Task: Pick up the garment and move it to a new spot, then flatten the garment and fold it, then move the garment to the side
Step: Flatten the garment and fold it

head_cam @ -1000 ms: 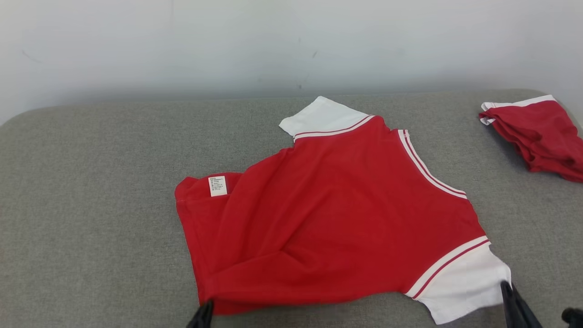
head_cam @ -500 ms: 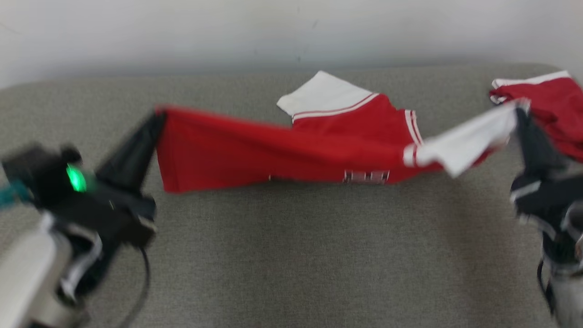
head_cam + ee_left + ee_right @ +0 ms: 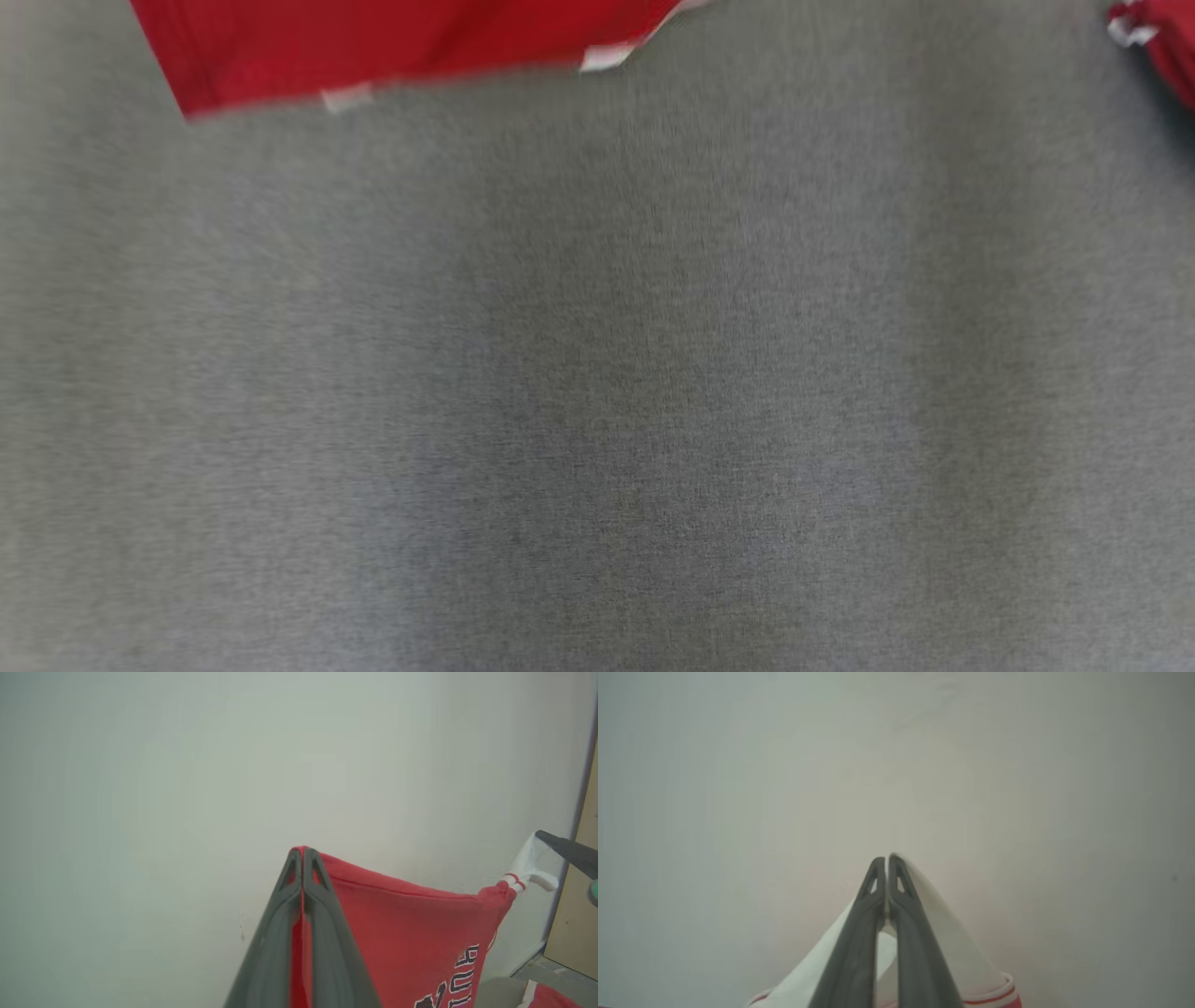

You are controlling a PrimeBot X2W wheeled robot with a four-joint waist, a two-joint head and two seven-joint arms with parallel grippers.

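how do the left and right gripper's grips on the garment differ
The left gripper pinches a red corner of the garment; the right gripper pinches its white sleeve. Cloth hangs to one side of the left gripper, but drapes both sides of the right gripper. Both are shut on the same garment.

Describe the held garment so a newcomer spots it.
Above the grey table, a red shirt hangs stretched between the left gripper and right gripper, jaws shut. Unlike the other red garment lying at the table's right, it is held up and shows black lettering.
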